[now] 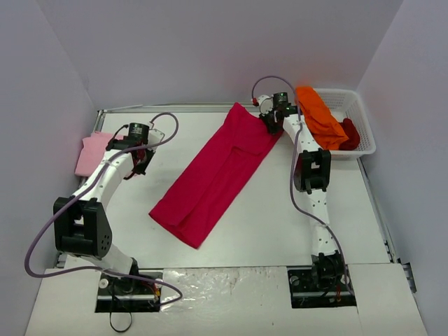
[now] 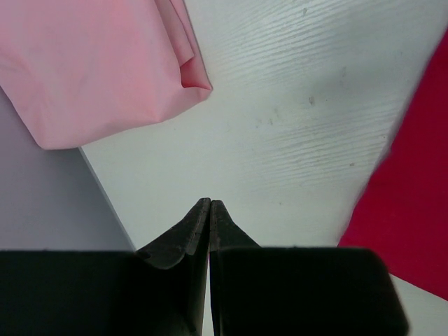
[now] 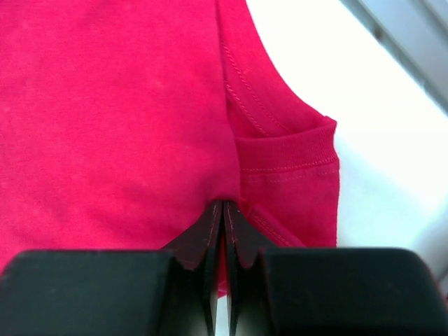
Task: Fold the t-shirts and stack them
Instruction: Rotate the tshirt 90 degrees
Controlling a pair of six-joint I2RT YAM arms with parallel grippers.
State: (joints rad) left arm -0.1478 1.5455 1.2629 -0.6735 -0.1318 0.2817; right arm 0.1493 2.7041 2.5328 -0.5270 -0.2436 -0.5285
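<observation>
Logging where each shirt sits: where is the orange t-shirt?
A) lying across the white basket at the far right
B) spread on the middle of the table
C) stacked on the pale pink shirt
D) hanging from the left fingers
A: the orange t-shirt lies across the white basket, while the crimson t-shirt is the one on the middle of the table.

A white mesh basket (image 1: 366, 123) stands far right on the white table (image 1: 280, 210).

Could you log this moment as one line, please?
left gripper shut near pink shirt | right gripper shut at collar of crimson shirt
</observation>
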